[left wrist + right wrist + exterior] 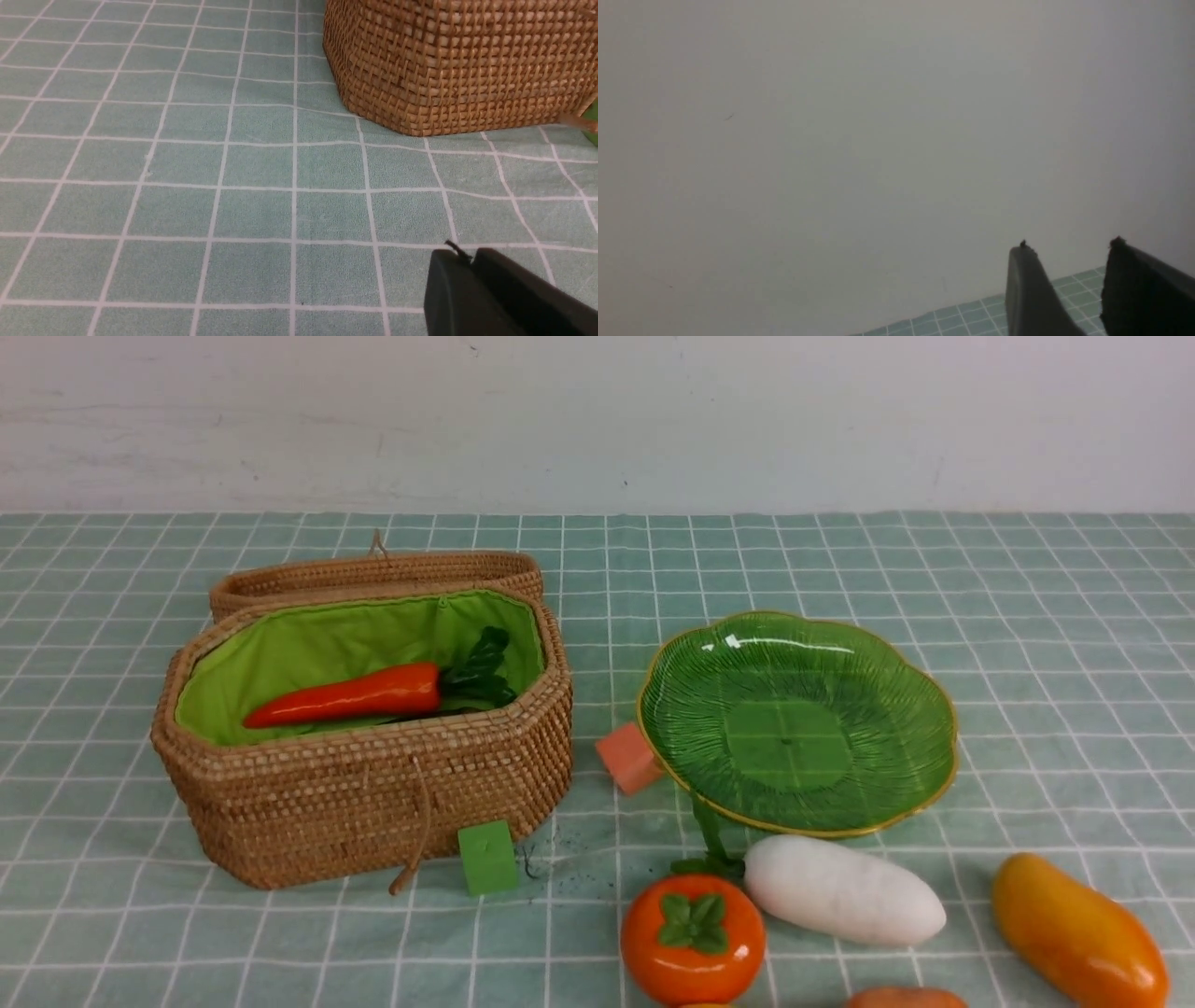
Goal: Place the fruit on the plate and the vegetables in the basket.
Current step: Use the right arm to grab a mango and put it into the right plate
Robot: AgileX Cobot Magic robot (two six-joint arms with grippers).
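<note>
My left gripper point(469, 257) hangs low over the teal-green checked tablecloth point(233, 186), fingers pressed together w/ nothing between them. A corner of the brown woven wicker basket point(364, 803) shows just ahead of it. My right gripper point(1069, 242) is spread apart, holding nothing, aimed mostly at the pale wall point(831, 140). The basket sits left of centre, its wicker lid point(373, 574) behind it toward the far edge. The red-orange toy carrot point(350, 697) lies inside on the lime-green cloth lining point(308, 653). The ribbed translucent green glass plate point(794, 719) sits right of centre. Along the near edge:

- round orange persimmon w/ green cap point(693, 938)
- white oblong radish point(840, 889) just beside it, green stalk reaching the plate's near rim
- elongated yellow-orange mango point(1078, 929) toward the near-right corner
- tan-orange potato-like lump point(906, 999), cut off by the frame

A small coral cube point(627, 758) sits against the plate's left rim, and a small green cube point(487, 857) just beside the basket's near wall.
</note>
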